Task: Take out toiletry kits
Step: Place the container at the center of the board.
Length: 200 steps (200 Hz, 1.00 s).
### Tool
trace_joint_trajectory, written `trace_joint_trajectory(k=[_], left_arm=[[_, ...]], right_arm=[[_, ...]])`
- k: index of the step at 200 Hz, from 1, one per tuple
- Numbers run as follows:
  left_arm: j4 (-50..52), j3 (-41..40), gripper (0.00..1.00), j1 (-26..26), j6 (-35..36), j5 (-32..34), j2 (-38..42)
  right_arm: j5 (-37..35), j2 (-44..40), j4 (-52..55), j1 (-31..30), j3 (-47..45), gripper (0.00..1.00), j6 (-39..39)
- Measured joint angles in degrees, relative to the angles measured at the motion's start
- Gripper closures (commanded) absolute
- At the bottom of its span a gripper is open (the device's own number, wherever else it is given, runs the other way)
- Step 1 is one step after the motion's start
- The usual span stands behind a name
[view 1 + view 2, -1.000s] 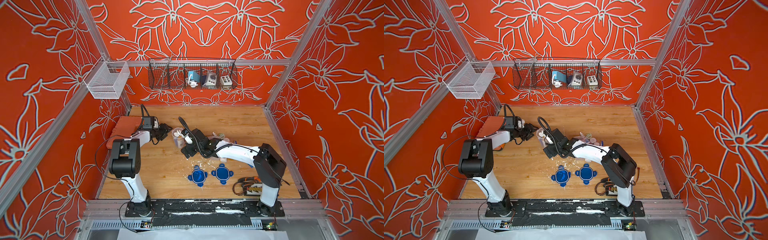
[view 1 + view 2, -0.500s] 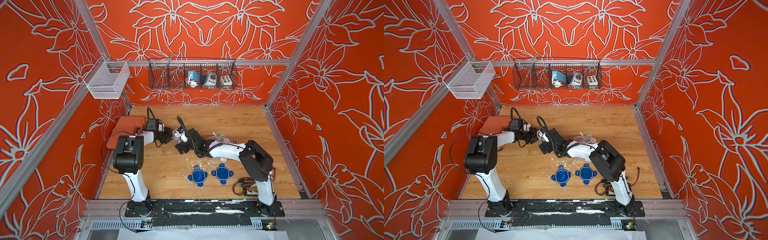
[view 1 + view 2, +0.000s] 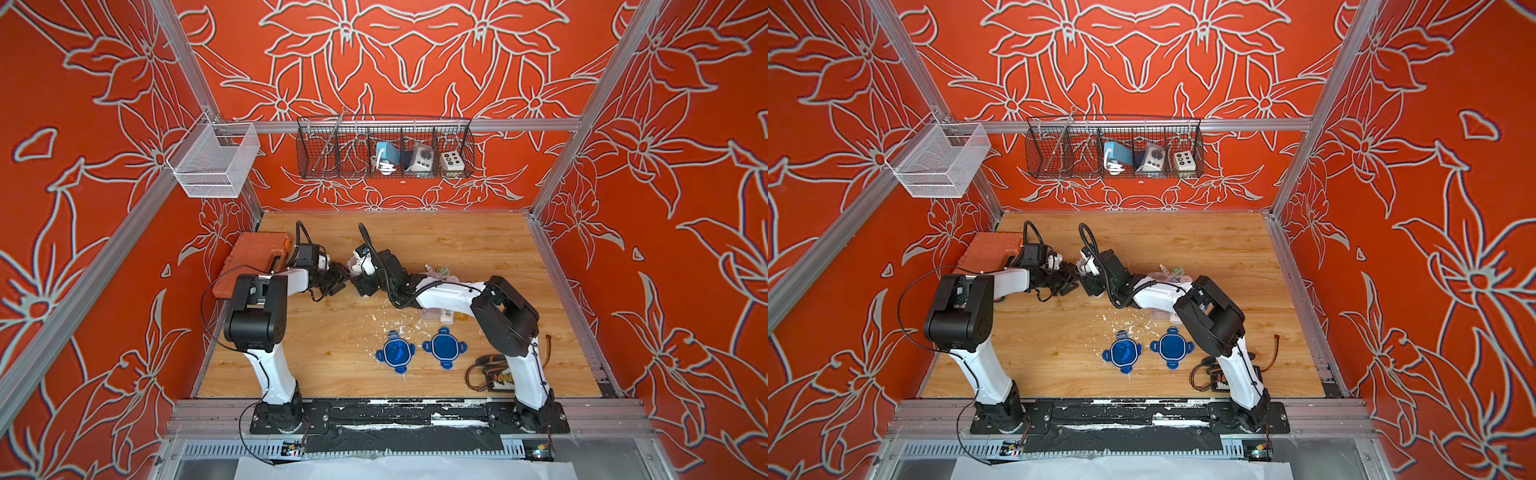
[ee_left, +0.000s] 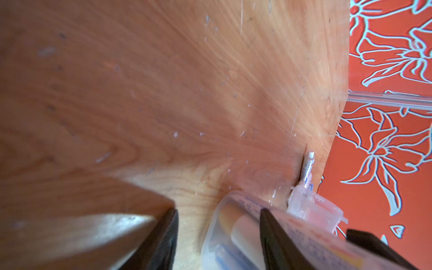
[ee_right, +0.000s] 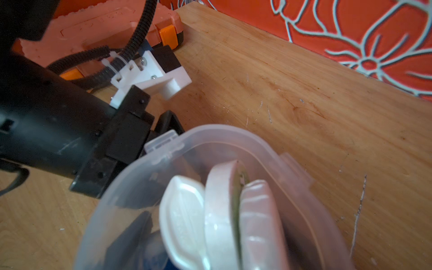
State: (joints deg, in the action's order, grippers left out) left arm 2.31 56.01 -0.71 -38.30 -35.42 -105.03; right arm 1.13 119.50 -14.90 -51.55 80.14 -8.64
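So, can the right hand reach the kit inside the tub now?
Likely yes: the tub stands open, the kit reaches near its rim, and the right hand is close to it.

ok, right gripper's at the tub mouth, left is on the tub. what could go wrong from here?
1. The left gripper seems to hold the clear tub only by its wall near the rim. A push from the right gripper could twist it loose.
2. The round tin stands on edge, packed between white caps. Pulling one item may drag the others out.
3. The two grippers sit very close together, so their fingers could collide.
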Motion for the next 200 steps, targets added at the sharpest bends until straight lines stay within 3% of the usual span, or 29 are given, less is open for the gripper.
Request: trace_joint_trajectory(k=[41, 75, 91, 132, 153, 168, 200], left_arm=[[1.6, -2.5, 0.35, 0.4, 1.2, 1.1, 3.1], [5.3, -3.5, 0.34, 0.8, 2.3, 6.1, 9.7], [6.9, -3.5, 0.33, 0.8, 2.5, 10.7, 15.2], [2.5, -9.5, 0.12, 0.7, 2.6, 22.4, 33.9], [-0.9, -13.6, 0.16, 0.5, 2.6, 23.8, 39.2], [-1.3, -13.6, 0.21, 0.2, 3.3, 23.0, 38.2], [-0.2, -13.3, 0.2, -1.3, 5.5, 20.2, 36.0]], right_arm=[[1.5, -2.8, -2.2, 0.1, -4.6, 0.31, -0.1], [3.0, -8.0, 1.1, -0.7, -9.2, 0.32, -0.1], [3.0, -10.4, 4.4, -1.9, -10.5, 0.32, -0.1], [2.1, -18.8, 14.6, -8.6, -11.0, 0.32, -0.1], [1.9, -23.2, 17.5, -12.3, -11.0, 0.32, -1.3], [2.0, -25.4, 18.6, -14.3, -11.0, 0.33, -2.7], [2.5, -26.8, 21.9, -15.1, -11.0, 0.33, -6.3]])
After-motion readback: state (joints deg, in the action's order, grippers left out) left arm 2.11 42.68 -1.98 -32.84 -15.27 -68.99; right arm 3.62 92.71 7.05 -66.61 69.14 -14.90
